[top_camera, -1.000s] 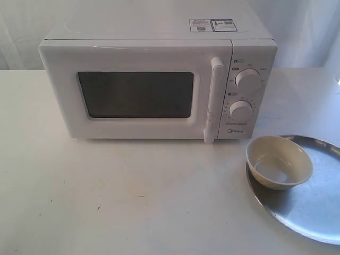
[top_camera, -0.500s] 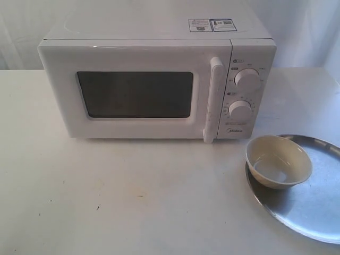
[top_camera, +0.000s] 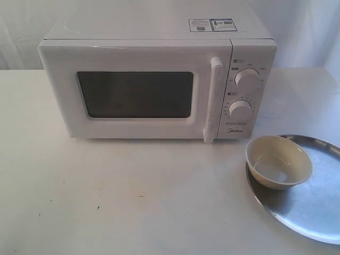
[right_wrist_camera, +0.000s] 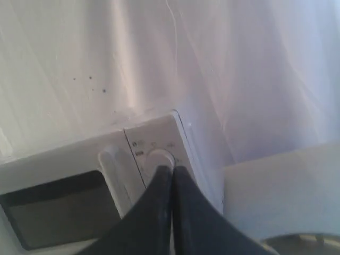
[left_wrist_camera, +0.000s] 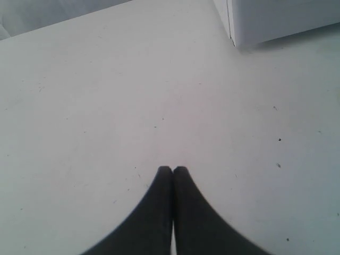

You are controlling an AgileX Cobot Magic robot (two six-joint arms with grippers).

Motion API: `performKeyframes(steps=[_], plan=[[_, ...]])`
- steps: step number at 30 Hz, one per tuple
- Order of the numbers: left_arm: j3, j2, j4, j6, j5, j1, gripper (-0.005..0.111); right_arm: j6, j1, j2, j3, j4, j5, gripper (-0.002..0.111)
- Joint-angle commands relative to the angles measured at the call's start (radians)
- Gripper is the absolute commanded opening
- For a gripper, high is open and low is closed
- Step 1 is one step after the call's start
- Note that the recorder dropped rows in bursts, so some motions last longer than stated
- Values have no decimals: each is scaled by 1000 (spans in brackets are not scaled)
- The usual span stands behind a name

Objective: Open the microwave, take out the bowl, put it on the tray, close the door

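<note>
The white microwave (top_camera: pixel 159 79) stands at the back of the table with its door (top_camera: pixel 135 93) shut flat and the tall handle (top_camera: pixel 214 98) beside the two dials. The cream-yellow bowl (top_camera: pixel 279 162) rests on the left part of the silver tray (top_camera: pixel 313 202) at the right front. Neither arm shows in the exterior view. My left gripper (left_wrist_camera: pixel 172 169) is shut and empty over bare table, with a microwave corner (left_wrist_camera: pixel 234 26) far off. My right gripper (right_wrist_camera: pixel 172 169) is shut and empty, held away from the microwave (right_wrist_camera: pixel 154 146), its tips lined up with the upper dial (right_wrist_camera: pixel 159 158).
White table (top_camera: pixel 133 196) stretches in front of the microwave. A white curtain (top_camera: pixel 303 26) hangs behind. The tray runs past the right edge of the exterior view, and its rim (right_wrist_camera: pixel 297 241) shows low in the right wrist view.
</note>
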Motion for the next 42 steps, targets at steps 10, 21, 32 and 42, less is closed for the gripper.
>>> performKeyframes(steps=[10, 21, 32, 42], plan=[[-2, -2, -8, -4, 1, 0, 0, -103, 30, -5, 23, 104, 426, 0], [-2, -2, -8, -4, 1, 0, 0, -849, 32, -5, 23, 230, 422, 0], [-2, -2, -8, -4, 1, 0, 0, -844, 22, -5, 23, 230, 422, 0], [-2, -2, -8, -4, 1, 0, 0, -771, -100, -5, 23, 234, 428, 0]])
